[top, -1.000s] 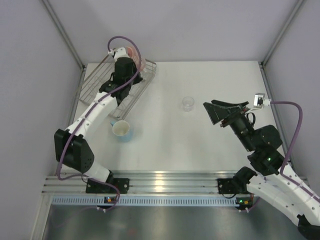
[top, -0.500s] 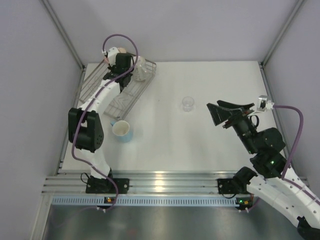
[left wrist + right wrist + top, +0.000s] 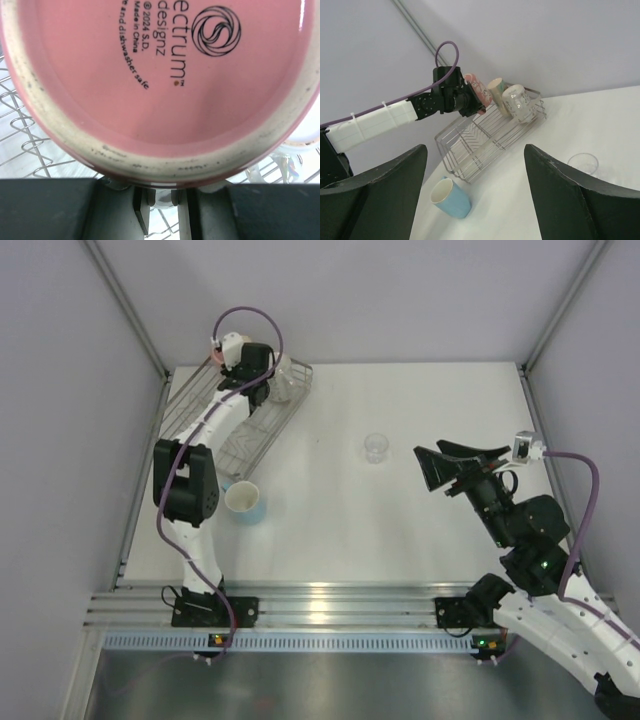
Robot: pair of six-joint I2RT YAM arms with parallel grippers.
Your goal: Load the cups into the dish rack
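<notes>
Grey-lilac walls and aluminium posts enclose a white desk (image 3: 400, 530).

1. Dish rack (image 3: 200, 418): silver wire, set at an angle in the far-left corner of the desk.
2. Left arm: extended fully to that corner. The left gripper (image 3: 256, 378) sits over the far end of the rack.
3. Pink-red mug (image 3: 160, 85): its base fills the left wrist view, with printed lettering readable, directly above the fingers (image 3: 142, 212). The fingers stand narrow with a pale part between them. Whether they clamp the mug cannot be determined. In the right wrist view the mug (image 3: 476, 91) leans at the far end of the rack, touching the left gripper.
4. Cream mug (image 3: 496, 89) and white dotted mug (image 3: 517, 102): in the rack, side by side, just beside the pink-red mug on the side away from the gripper.
5. Light blue cup (image 3: 245, 502): on the desk just beside the near end of the rack, outside it, its pale inside showing from above.
6. Clear glass (image 3: 375, 447): on the desk near the middle, well apart from the rack.
7. Right gripper (image 3: 440, 462): raised above the right half of the desk, claw spread wide, holding nothing, aimed toward the rack.
</notes>
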